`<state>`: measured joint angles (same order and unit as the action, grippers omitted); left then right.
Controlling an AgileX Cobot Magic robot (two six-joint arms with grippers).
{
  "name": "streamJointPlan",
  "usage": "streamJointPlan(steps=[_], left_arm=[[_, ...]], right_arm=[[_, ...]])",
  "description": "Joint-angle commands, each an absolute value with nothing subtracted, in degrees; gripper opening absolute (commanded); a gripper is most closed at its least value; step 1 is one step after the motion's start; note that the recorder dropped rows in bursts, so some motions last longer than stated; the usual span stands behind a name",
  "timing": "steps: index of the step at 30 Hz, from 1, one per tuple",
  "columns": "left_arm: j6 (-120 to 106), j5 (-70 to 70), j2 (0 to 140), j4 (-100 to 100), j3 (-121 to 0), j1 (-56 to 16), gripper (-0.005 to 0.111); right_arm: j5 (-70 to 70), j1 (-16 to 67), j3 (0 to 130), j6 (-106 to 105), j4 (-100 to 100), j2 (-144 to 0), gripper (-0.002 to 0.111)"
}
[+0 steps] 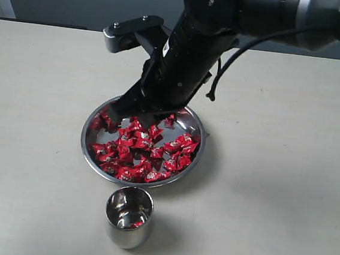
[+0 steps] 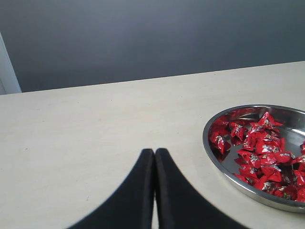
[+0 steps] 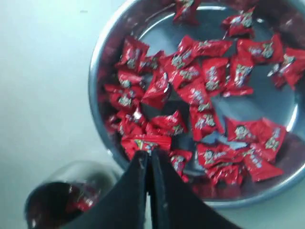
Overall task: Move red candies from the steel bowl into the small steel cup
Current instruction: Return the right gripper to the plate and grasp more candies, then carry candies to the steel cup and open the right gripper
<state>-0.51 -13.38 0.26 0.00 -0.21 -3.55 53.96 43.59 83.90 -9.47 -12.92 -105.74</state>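
**Carrying a candy from the bowl**

Right fingers [image 3: 133,191] are pressed together above the candies [image 1: 143,152] in the bowl [image 1: 85,132]; I cannot tell if one is pinched. Left fingers [image 2: 138,191] are closed and empty over the worktop [image 1: 286,175]. Next: release over the cup [image 1: 128,217] just beside the bowl.

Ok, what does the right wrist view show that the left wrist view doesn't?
Only the right wrist view: the small steel cup with something red inside, and the right claw, shut, its tips at a candy near the bowl's rim. Only the left wrist view: the left claw, shut, over the table, with a grey wall behind. Both: the steel bowl holding the red candies.
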Motion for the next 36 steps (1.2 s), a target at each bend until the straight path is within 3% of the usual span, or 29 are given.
streamJointPlan(steps=[1, 11, 19, 26, 30, 36], left_arm=[[-0.5, -13.2, 0.0, -0.3, 0.0, -3.6, 0.0], [-0.5, -13.2, 0.0, -0.3, 0.0, -3.6, 0.0], [-0.5, -13.2, 0.0, -0.3, 0.0, -3.6, 0.0], [-0.5, -13.2, 0.0, -0.3, 0.0, -3.6, 0.0], [-0.5, -13.2, 0.0, -0.3, 0.0, -3.6, 0.0], [-0.5, -13.2, 0.0, -0.3, 0.0, -3.6, 0.0]], right_arm=[[57.8, 45.6, 79.5, -13.8, -17.4, -101.8, 0.0], [57.1, 51.8, 73.0, -15.0, -19.6, -99.5, 0.0], [57.2, 52.0, 72.8, -16.8, -19.5, -99.5, 0.001], [57.1, 52.0, 72.8, -18.0, -19.5, -99.6, 0.043], [55.1, 52.0, 72.8, -18.0, -18.4, -99.6, 0.044], [35.2, 52.0, 72.8, -10.6, -10.5, -101.5, 0.041]])
